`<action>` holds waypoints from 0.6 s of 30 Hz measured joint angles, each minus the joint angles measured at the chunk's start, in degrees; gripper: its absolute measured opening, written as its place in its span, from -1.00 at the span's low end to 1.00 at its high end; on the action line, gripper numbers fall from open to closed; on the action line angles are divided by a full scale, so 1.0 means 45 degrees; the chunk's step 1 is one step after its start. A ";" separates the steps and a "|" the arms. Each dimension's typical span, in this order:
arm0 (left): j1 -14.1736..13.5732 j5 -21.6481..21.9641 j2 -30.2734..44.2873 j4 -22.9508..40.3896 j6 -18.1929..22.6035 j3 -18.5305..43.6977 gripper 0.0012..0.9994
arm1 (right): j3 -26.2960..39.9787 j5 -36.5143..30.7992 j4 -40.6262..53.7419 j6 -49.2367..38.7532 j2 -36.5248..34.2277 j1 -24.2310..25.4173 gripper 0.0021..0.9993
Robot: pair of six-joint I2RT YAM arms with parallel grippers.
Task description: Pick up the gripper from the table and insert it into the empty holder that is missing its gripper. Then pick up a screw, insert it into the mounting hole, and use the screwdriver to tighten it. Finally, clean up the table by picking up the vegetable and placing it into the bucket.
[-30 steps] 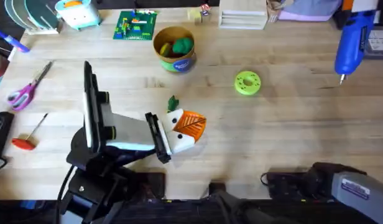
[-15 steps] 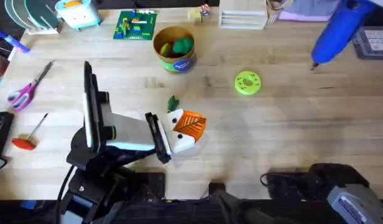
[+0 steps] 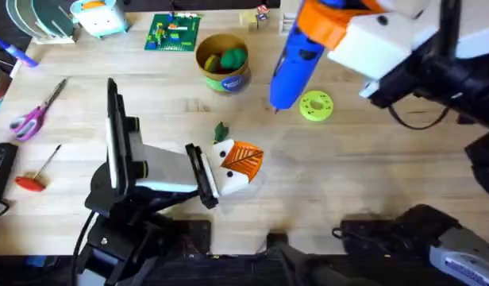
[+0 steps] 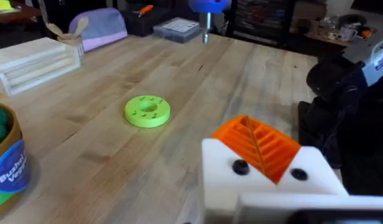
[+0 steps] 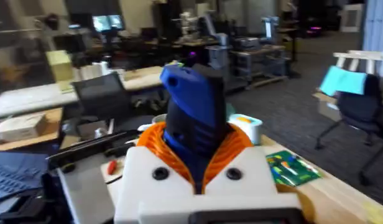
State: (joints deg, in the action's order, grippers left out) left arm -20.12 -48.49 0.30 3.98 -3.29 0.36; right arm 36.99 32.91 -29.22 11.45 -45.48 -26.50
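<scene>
The right gripper (image 3: 327,22) is clamped on the screwdriver (image 3: 295,63) and holds it aslant above the far half of the desk (image 3: 371,183), with the dark tip hanging between the bucket (image 3: 223,65) and the green disc (image 3: 316,106).

What could go wrong:
- **Twisting in the grip.** The screwdriver is a thick, smooth blue plastic cylinder, and the ribbed orange pads hold it around its middle. A sideways nudge at the tip could twist it in the grip.
- **Landing off a screw head.** A slanted bit would probably land off a screw head and skate across the bare wood.
- **Clipping the bucket.** A low sweep could clip the bucket, a light round tub with a printed band, and tip out the green and yellow pieces inside it.
- **Pushing the disc.** The same sweep could push the flat, holed disc along the smooth planks.

The left gripper (image 3: 243,159) rests low near the middle of the desk. In the left wrist view its ribbed orange wedges on white blocks look pressed together. I can't make out anything between them, though that angle is poor.

The vegetable (image 3: 221,131) is a small dark green leafy scrap lying just beside that gripper on its far side. Any shuffle of the left arm could drag or flick it away.

A red-handled tool (image 3: 34,176) and scissors (image 3: 34,115) lie near the left edge, well apart from both arms.
</scene>
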 joint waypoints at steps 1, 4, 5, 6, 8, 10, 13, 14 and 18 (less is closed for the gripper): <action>0.0000 0.0000 0.0005 0.0002 0.0000 0.0000 -0.99 | 0.0000 0.0057 -0.0404 0.0036 -0.0218 -0.0441 -0.95; 0.0000 0.0000 0.0001 -0.0001 0.0001 0.0000 -0.99 | 0.0000 0.0146 -0.1722 0.0171 -0.1059 -0.1680 -0.95; 0.0000 0.0000 0.0005 0.0002 0.0000 0.0000 -0.99 | 0.0000 0.0151 -0.2008 0.0178 -0.1288 -0.1947 -0.95; 0.0000 0.0000 0.0003 0.0002 0.0000 0.0000 -0.99 | 0.0000 0.0184 -0.2279 0.0191 -0.1549 -0.2228 -0.95; 0.0000 0.0000 0.0000 0.0002 0.0000 0.0000 -0.99 | 0.0000 0.0199 -0.2641 0.0221 -0.1956 -0.2663 -0.95; 0.0000 0.0000 0.0000 -0.0002 0.0000 0.0000 -0.99 | 0.0000 0.0199 -0.2824 0.0221 -0.2215 -0.2999 -0.95; 0.0000 -0.0005 0.0003 -0.0002 0.0000 0.0000 -0.99 | 0.0000 0.0199 -0.3023 0.0221 -0.2464 -0.3455 -0.95; 0.0000 -0.0005 0.0000 0.0002 0.0000 0.0000 -0.99 | 0.0000 0.0199 -0.3121 0.0221 -0.2534 -0.3624 -0.95; 0.0000 -0.0005 0.0000 0.0002 0.0000 0.0000 -0.99 | 0.0000 0.0189 -0.3175 0.0221 -0.2656 -0.4136 -0.95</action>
State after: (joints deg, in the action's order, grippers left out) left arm -20.12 -48.51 0.30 3.99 -3.29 0.36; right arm 36.99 33.76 -43.51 12.45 -57.43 -45.11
